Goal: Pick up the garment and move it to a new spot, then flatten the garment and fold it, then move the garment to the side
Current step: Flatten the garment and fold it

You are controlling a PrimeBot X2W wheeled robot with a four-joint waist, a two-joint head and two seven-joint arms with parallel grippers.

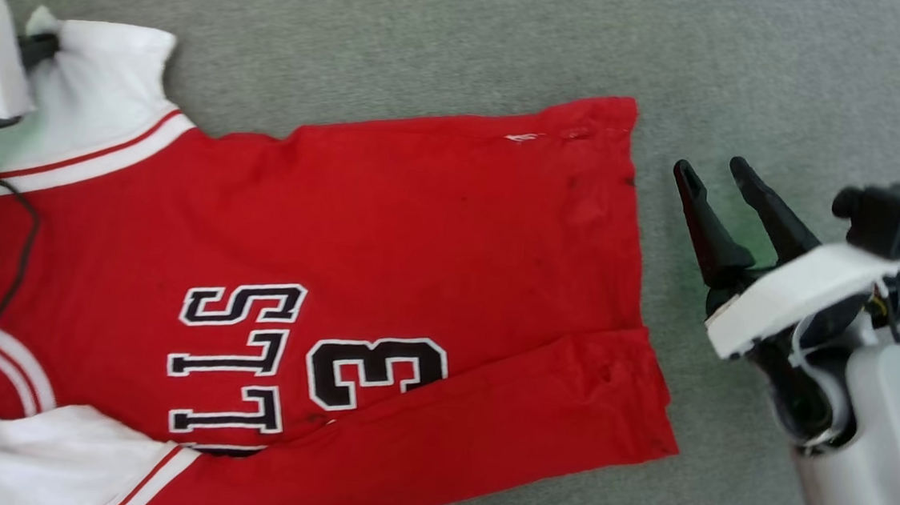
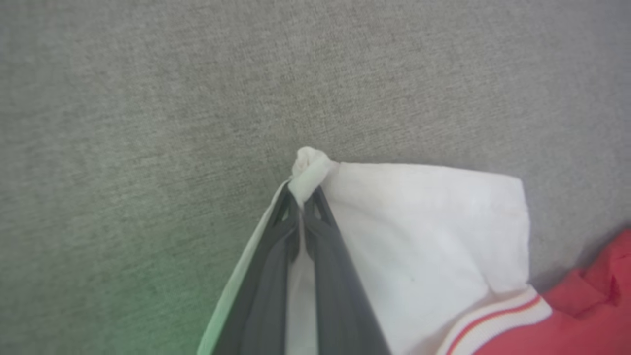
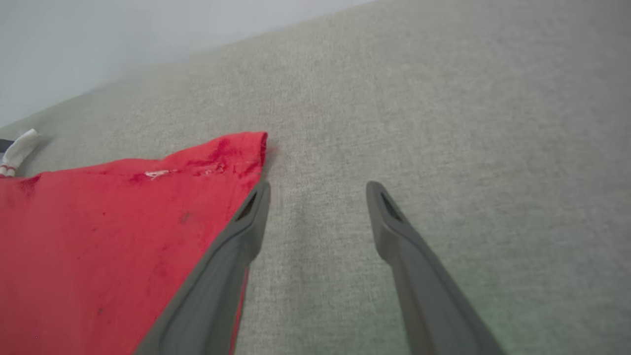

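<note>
Head view: grey worktop [image 1: 467, 29] carries the garment [image 1: 420, 226], spread left of the right end effector [image 1: 710, 167], which is wide apart and empty. Left wrist view: left end effector [image 2: 303, 199] pinches its white sleeve corner [image 2: 308, 170]. Right wrist view: pale wall [image 3: 98, 39] beyond worktop.

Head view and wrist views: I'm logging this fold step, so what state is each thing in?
Bulls jersey: lying front up on the grey surface, one long side folded over the lettering.
Left gripper: shut on the corner of the white sleeve.
Right gripper: open, holding nothing, beside the jersey's hem.
</note>
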